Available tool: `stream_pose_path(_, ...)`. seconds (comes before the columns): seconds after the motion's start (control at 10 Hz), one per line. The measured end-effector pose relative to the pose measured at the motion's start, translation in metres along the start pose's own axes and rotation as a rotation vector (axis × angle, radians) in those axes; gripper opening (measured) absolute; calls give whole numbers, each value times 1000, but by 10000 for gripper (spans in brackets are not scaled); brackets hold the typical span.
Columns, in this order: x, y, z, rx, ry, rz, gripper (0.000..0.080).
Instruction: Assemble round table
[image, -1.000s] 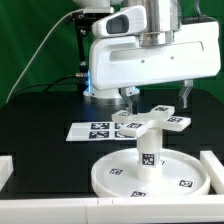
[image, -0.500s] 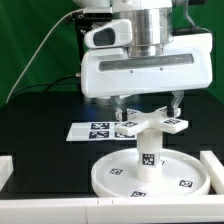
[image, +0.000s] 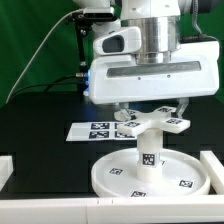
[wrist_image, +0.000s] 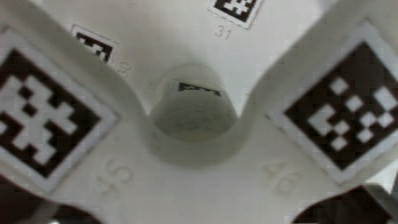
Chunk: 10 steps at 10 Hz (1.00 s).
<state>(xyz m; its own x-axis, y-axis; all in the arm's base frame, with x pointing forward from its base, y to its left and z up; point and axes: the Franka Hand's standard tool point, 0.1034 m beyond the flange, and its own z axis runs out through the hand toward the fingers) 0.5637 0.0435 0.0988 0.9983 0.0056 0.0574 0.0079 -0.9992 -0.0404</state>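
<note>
While gripper straddles cross-shaped base, tags readable in wrist view

Even, bright overhead light; small, soft frames.
Wrist view blurred at close range; black table matte, white parts nearly washed out.

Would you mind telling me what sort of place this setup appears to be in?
Probably a robotics lab bench: a black table with a green backdrop, the marker board lying on it, and tagged white furniture parts under the gripper.
</note>
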Motion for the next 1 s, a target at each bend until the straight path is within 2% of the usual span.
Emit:
stream_pose_path(0.1, 0, 3, 0, -3, 1, 34, 446)
stream_pose_path(0.4, 0, 3, 0, -1, 1, 196, 446)
stream_pose_path(0.8, 0, 3, 1, -6, 31, 915, 446)
stream_pose_path(1.0, 0, 4, 2, 1, 35, 1007, 447)
